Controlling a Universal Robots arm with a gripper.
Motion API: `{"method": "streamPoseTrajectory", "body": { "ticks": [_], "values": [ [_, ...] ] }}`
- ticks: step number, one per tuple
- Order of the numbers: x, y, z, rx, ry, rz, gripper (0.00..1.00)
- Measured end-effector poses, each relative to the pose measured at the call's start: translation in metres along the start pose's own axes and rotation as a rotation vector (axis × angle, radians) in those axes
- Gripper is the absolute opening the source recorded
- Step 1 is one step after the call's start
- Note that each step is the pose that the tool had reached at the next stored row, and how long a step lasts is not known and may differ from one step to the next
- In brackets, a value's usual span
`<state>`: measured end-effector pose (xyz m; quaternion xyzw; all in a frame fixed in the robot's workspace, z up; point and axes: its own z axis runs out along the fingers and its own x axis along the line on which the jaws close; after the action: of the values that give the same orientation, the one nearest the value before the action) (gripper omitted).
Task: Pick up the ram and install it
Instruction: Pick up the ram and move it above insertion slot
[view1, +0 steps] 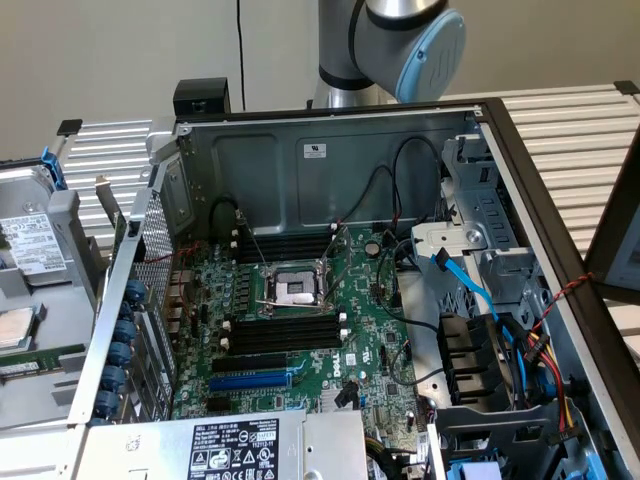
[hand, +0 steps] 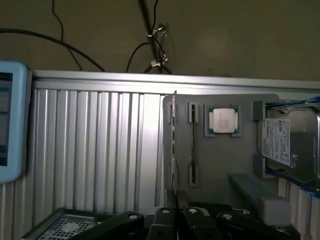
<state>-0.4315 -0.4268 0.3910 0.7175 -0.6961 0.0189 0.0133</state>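
Note:
The ram (view1: 40, 361) is a thin green stick standing on edge in a grey parts tray (view1: 60, 330) at the exterior view's left, outside the computer case. From the wrist it appears edge-on as a pale thin strip, the ram (hand: 173, 145), along one side of the tray (hand: 220, 165). My gripper (hand: 176, 212) hangs well above the tray, roughly in line with that strip and apart from it. Nothing can be seen held in it. The black memory slots (view1: 285, 332) lie beside the processor socket (view1: 296, 290) on the motherboard.
The tray also holds a processor chip (hand: 223, 120) and a hard drive (hand: 280, 142). The open case's metal walls (view1: 300, 170) surround the motherboard, with cables and a drive cage (view1: 480, 290) at the exterior view's right. Ribbed aluminium tabletop (hand: 95, 145) lies beside the tray.

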Motion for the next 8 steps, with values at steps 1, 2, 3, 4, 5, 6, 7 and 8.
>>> {"method": "streamPoseTrajectory", "body": {
  "ticks": [1,2,3,4,5,6,7,8],
  "values": [
    [0.000,-0.0002,-0.0045,-0.0003,0.0001,0.002,0.13],
    [0.000,-0.0003,-0.0093,-0.0006,0.0000,0.005,0.13],
    [0.001,-0.0005,-0.0138,-0.0010,0.0001,0.007,0.13],
    [0.001,-0.0005,-0.0181,-0.0013,0.0001,0.010,0.13],
    [0.001,-0.0006,-0.0197,-0.0012,-0.0001,0.010,0.13],
    [0.001,-0.0006,-0.0196,-0.0011,-0.0002,0.010,0.13],
    [0.001,-0.0006,-0.0197,-0.0012,-0.0001,0.010,0.13],
    [0.001,-0.0006,-0.0196,-0.0011,-0.0001,0.010,0.13]
  ]
}}
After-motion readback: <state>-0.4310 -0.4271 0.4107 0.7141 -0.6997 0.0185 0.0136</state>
